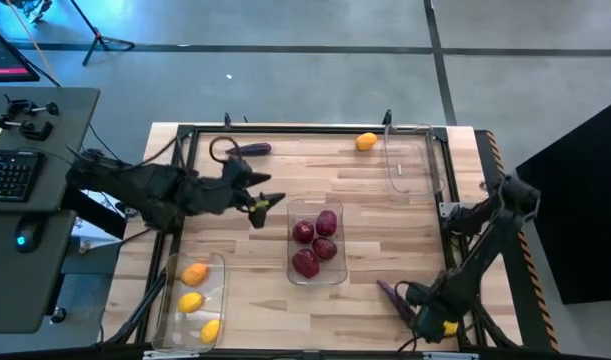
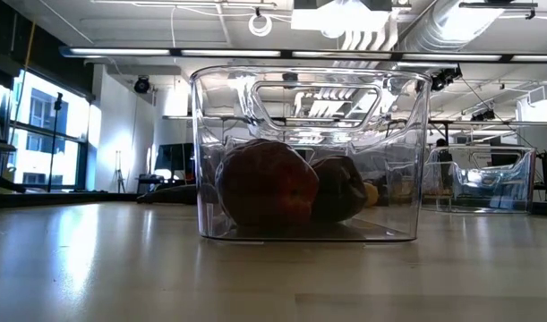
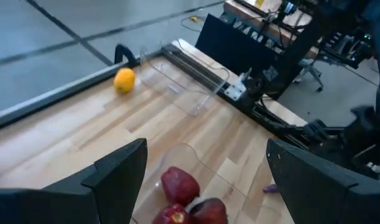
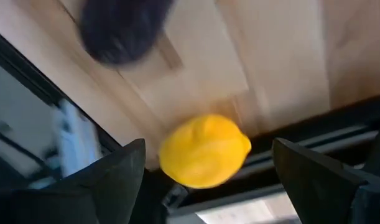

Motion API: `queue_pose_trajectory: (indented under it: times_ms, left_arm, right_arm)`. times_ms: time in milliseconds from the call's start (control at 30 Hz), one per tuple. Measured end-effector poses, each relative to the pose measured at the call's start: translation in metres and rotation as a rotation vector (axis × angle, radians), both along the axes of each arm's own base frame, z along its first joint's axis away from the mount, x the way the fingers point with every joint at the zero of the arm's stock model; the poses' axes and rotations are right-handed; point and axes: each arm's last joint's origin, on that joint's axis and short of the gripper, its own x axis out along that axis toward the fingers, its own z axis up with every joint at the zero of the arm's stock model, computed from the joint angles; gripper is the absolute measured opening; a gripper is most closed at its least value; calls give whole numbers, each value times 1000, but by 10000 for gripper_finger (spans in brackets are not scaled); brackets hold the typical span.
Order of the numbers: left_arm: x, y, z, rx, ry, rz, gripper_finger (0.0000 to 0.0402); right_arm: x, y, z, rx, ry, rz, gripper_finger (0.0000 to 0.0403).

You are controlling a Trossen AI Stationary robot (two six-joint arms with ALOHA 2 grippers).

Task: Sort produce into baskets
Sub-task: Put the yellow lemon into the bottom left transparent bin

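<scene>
My left gripper (image 1: 263, 203) is open and empty above the table's middle, just left of the middle clear bin (image 1: 337, 262), which holds several dark red fruits (image 1: 304, 232). The left wrist view (image 3: 205, 149) shows those fruits (image 3: 179, 184) below it. My right gripper (image 1: 435, 322) is open at the near right edge. Its fingers stand on either side of a yellow fruit (image 4: 205, 151) without touching it. One purple eggplant (image 1: 393, 295) lies just left of it, another (image 1: 250, 149) at the far edge. An orange fruit (image 1: 366, 141) lies by the empty far-right bin (image 1: 413, 165).
The near-left bin (image 1: 168, 290) holds three yellow and orange fruits (image 1: 192, 300). A black metal frame (image 1: 315, 129) runs around the table's edges. In the low view the middle bin (image 2: 309, 107) fills the centre, with the far-right bin (image 2: 479, 179) behind it. A desk with a keyboard (image 1: 10, 172) stands left.
</scene>
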Motion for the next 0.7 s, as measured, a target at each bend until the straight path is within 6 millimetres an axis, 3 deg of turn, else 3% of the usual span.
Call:
queue_pose_trajectory:
  times_ms: [133, 267, 400, 600, 700]
  left_arm:
    - [-10, 13, 10, 43, -3, -16, 315]
    - [-19, 20, 16, 103, 7, -40, 315]
    - [-26, 23, 20, 182, 33, -73, 315]
    - [-31, 24, 16, 283, 70, -119, 315]
    - [-31, 27, 2, 269, 48, -142, 315]
  right_arm:
    - [1, 5, -15, 27, 123, 30, 334]
    - [5, 10, -19, 90, 202, -32, 294]
    - [8, 13, -24, 118, 297, -102, 207]
    - [9, 15, -28, 126, 399, -167, 29]
    - [9, 15, -28, 116, 427, -199, 16]
